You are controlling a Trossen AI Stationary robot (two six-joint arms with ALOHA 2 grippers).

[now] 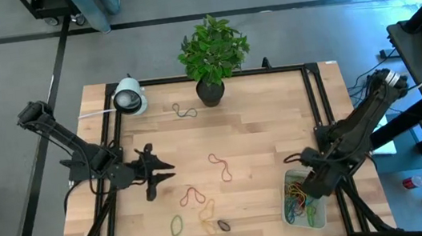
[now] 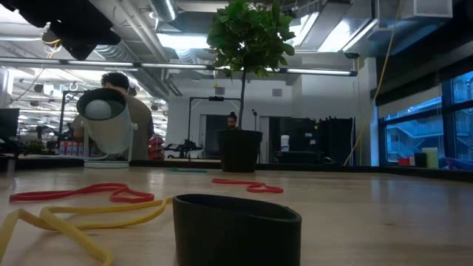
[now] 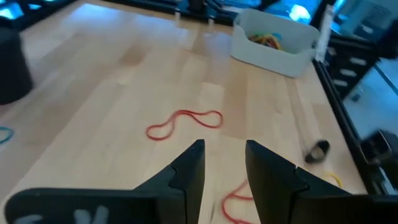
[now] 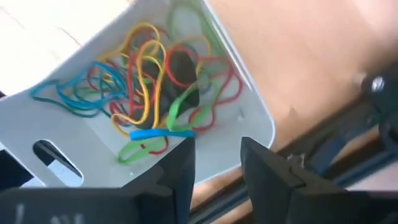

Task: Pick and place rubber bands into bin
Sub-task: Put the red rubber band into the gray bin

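Loose rubber bands lie flat on the wooden table: a red one (image 1: pixel 219 165) near the middle, and toward the near edge another red (image 1: pixel 191 195), a yellow (image 1: pixel 206 213), a green (image 1: pixel 176 224) and a dark one (image 1: pixel 224 224). The white bin (image 1: pixel 302 199) stands near the right front corner with several coloured bands (image 4: pixel 149 87) piled inside. My right gripper (image 4: pixel 217 168) hangs open over the bin, pointing down, nothing between its fingers. At the table's left my left gripper (image 3: pixel 224 155) stands open above the wood, aimed toward the middle red band (image 3: pixel 185 123) and short of it.
A potted plant (image 1: pixel 210 91) and a white round device (image 1: pixel 129 97) stand at the far edge, with a thin band (image 1: pixel 184 111) between them. A black frame rail (image 1: pixel 317 97) runs along the table's right side. Bare wood lies between the two arms.
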